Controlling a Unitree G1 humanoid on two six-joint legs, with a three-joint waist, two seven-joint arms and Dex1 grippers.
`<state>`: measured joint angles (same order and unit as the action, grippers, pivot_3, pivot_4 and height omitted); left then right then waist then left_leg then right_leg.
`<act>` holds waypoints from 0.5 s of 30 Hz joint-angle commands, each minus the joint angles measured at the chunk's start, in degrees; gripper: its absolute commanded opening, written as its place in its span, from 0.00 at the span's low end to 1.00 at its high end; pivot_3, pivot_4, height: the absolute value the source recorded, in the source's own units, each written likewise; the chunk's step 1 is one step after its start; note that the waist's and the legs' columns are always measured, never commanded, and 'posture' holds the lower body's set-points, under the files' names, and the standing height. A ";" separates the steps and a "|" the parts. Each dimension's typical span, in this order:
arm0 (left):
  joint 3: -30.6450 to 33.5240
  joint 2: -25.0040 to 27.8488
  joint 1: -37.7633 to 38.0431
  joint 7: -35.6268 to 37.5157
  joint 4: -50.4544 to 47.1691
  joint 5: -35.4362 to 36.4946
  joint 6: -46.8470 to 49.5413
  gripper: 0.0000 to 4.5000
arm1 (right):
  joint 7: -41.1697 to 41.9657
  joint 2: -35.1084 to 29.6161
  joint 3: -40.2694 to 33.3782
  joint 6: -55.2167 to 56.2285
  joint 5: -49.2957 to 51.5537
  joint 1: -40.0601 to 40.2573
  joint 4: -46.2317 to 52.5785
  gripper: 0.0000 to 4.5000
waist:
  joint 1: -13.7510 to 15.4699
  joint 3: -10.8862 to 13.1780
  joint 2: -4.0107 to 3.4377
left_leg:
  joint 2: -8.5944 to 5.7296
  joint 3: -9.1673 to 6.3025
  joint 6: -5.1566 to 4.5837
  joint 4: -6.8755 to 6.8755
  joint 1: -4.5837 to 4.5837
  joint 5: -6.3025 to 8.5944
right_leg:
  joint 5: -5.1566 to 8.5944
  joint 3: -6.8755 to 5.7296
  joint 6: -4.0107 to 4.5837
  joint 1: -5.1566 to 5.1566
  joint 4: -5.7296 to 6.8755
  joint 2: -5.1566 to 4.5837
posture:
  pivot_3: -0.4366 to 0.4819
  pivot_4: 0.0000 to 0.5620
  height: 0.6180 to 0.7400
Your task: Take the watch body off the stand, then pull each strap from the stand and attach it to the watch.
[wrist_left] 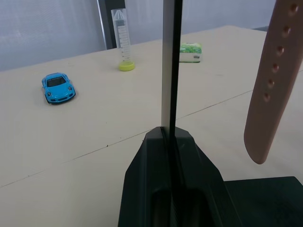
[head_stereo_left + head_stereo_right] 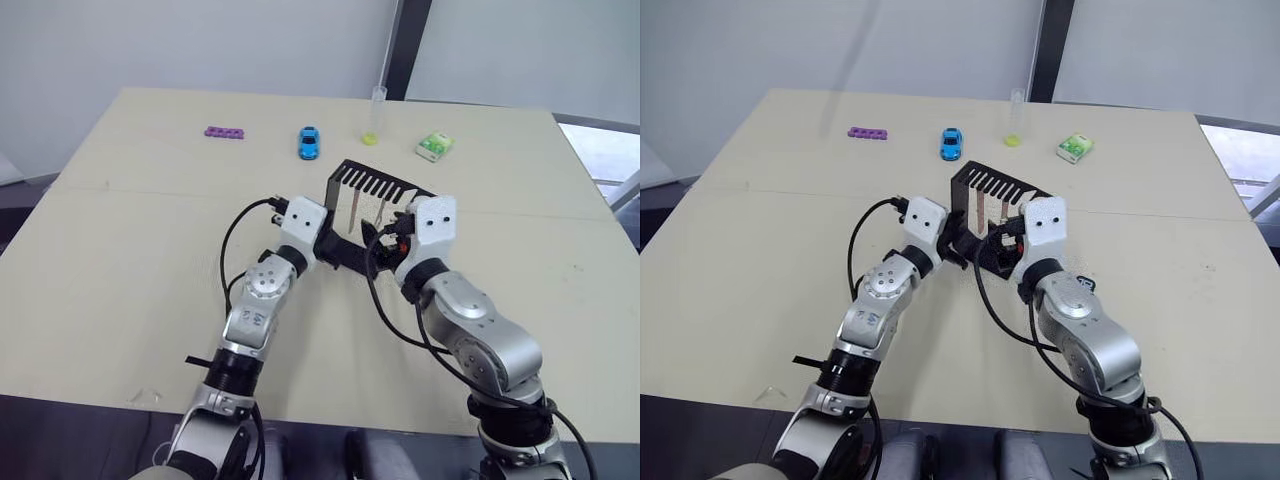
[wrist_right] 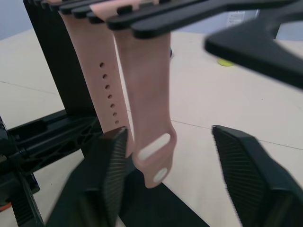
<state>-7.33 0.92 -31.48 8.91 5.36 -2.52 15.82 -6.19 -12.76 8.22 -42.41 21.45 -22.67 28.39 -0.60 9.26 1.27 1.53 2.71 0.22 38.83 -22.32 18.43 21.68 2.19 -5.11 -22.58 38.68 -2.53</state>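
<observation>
Stand point(image 2: 352, 215) sits mid-table, both pink straps point(image 3: 142, 94) hanging from its comb arm. Left gripper point(image 1: 170, 156) clamped on the stand's thin upright edge. Right gripper point(image 3: 168, 175) spread wide, fingers point(image 3: 111, 175) either side of the nearer strap's tip, not touching. Watch body not made out. Blue toy car point(image 2: 309, 142) beyond, well apart

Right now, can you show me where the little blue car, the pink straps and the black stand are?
blue toy car point(image 1: 58, 88), left wrist view, on its roof.
pink straps point(image 3: 149, 113), right wrist view, middle of the nearer strap.
black stand point(image 2: 372, 181), left eye view, on its slotted top arm.
</observation>
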 commanded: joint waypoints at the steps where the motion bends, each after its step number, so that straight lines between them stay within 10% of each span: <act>1: -0.55 -0.29 0.16 -0.09 -1.87 -0.22 -0.06 0.00 | 1.78 0.59 -0.21 1.89 -1.95 -0.68 1.31 0.26 | -0.02 0.00 0.00 | 0.00 0.00 0.00 0.00 0.00 0.00 | 0.00 0.00 0.00 0.00 0.00 0.00 | 0.48 0.27 1.00; 3: -0.52 -0.24 0.10 -0.13 -1.83 -0.26 -0.02 0.00 | 2.68 0.28 -0.21 1.90 -2.74 -0.54 2.52 0.03 | -0.02 0.00 0.00 | 0.00 0.00 0.00 0.00 0.00 0.00 | 0.00 0.00 0.00 0.00 0.00 0.00 | 0.48 0.27 1.00; 15: -0.55 -0.25 -0.17 -0.28 -1.28 -0.45 -0.52 0.00 | 7.40 -3.57 0.35 -0.89 -6.24 1.94 10.57 0.01 | -0.03 0.00 0.00 | 0.00 -0.01 0.01 -0.02 -0.01 0.01 | 0.00 -0.02 0.00 0.00 -0.02 0.00 | 0.48 0.27 1.00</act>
<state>-7.43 1.01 -31.37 8.87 5.18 -2.67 15.75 -0.13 -16.19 8.67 -43.48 15.28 -20.87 35.29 -0.63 9.26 1.27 1.52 2.70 0.23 38.82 -22.34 18.44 21.68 2.18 -5.11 -22.58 38.67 -2.53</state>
